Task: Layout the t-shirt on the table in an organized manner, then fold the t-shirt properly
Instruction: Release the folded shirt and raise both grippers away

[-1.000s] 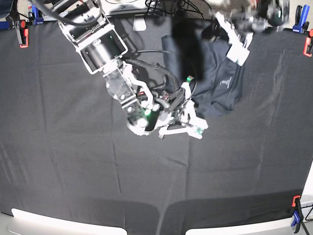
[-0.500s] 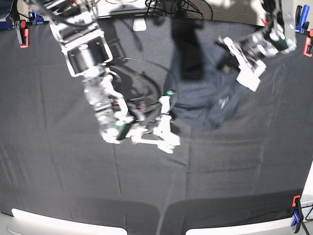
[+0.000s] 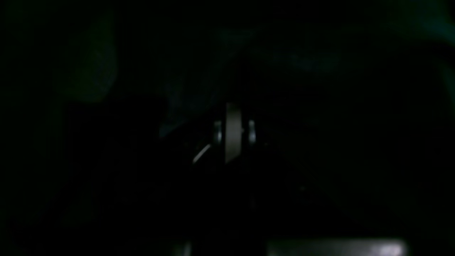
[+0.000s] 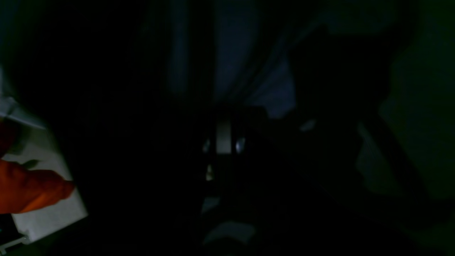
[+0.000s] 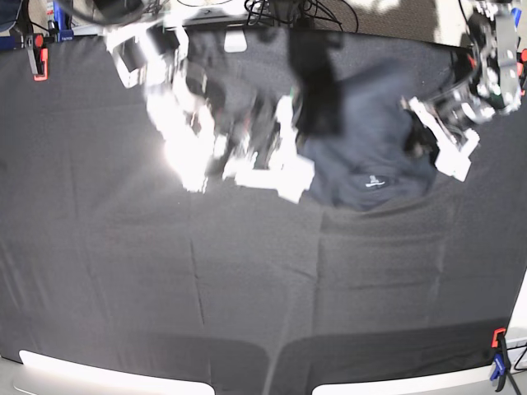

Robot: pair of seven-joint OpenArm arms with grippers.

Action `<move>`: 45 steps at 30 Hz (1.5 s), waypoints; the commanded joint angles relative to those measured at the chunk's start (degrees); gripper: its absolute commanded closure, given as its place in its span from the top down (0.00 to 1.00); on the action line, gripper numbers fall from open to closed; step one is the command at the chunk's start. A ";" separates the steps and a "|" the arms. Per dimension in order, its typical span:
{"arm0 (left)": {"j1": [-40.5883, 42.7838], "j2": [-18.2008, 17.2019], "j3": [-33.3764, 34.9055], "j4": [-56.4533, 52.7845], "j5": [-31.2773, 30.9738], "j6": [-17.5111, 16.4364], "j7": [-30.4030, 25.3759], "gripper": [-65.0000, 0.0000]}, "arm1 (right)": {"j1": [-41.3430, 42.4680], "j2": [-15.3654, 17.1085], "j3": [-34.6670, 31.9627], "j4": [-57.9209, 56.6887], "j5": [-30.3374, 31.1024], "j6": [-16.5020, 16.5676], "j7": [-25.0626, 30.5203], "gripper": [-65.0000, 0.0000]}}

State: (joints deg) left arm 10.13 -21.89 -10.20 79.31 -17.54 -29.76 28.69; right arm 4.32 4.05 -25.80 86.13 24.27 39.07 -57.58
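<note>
Both hands are clamped down. Left hand (image 5: 435,141), at the right of the base view, sits at the right edge of the t-shirt (image 5: 366,140), jaws fully closed; whether cloth is pinched between them I cannot tell, the left wrist view being nearly black with only a pale sliver of the hand (image 3: 233,133) visible. Right hand (image 5: 280,169), at the left of the base view, is heavily motion-blurred, jaws likewise fully closed; it lies at the shirt's left edge, and the right wrist view shows dark folds of fabric (image 4: 249,71) running up from the hand (image 4: 224,142), so a grip on the cloth seems likely but is not clear.

T-shirt: bunched dark grey mass on the far half of the bench (image 5: 247,288), between my two hands, small white mark (image 5: 375,182) near its lower edge. Wrinkles in the black cloth fan below it.

Orange clamp (image 5: 39,64) at the far left bench edge; another (image 5: 498,339) at the near right corner.
</note>
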 commanded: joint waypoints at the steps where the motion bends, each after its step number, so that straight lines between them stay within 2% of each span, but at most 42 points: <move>1: -0.96 -0.96 -0.35 -0.70 4.02 3.69 2.95 0.00 | -0.33 -0.24 0.15 2.21 1.25 0.93 0.59 0.00; 6: -4.61 -1.01 -0.35 -0.96 4.02 3.69 2.54 0.00 | -4.87 -0.26 0.15 6.32 0.59 0.93 2.47 0.00; 9: -5.29 -1.03 -0.35 -0.90 3.98 4.07 2.99 0.00 | -6.38 -0.24 0.44 8.37 -3.80 0.93 3.78 0.00; 13: -4.74 -1.18 -0.37 -0.48 4.00 8.46 3.21 0.00 | -6.40 -0.24 3.82 11.63 -5.99 0.92 3.76 0.00; 16: -2.84 -1.14 -1.49 2.27 3.45 9.44 3.15 0.00 | -6.43 -0.22 8.33 15.08 -5.90 0.52 3.69 0.00; 20: 2.27 -1.14 -5.68 9.92 -1.99 9.42 3.19 0.00 | -6.45 -0.22 14.32 18.75 -5.57 0.52 2.71 0.00; 24: 8.68 -1.01 -11.04 18.16 -6.86 9.40 3.89 0.00 | -7.48 -0.22 19.06 20.74 -1.90 0.55 0.20 0.00; 29: 17.14 -0.81 -14.47 27.56 -11.08 8.31 7.34 0.00 | -13.29 -0.22 22.97 25.90 -1.73 0.55 -0.31 0.00; 36: 29.18 0.31 -14.47 37.38 -11.52 8.31 9.51 0.00 | -25.90 -0.22 27.36 37.59 -1.70 0.55 -3.02 0.00; 40: 35.26 1.20 -14.47 38.45 -11.50 8.26 11.26 0.00 | -33.40 -0.24 31.67 42.56 -1.53 0.55 -5.81 0.00; 45: 43.10 1.25 -14.47 38.42 -11.50 7.87 12.48 0.00 | -43.45 -0.22 37.51 43.74 -1.55 0.59 -6.45 0.00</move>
State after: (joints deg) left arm 52.80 -20.21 -24.34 116.75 -28.47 -21.63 42.02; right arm -39.20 3.66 11.70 128.73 21.82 39.40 -64.34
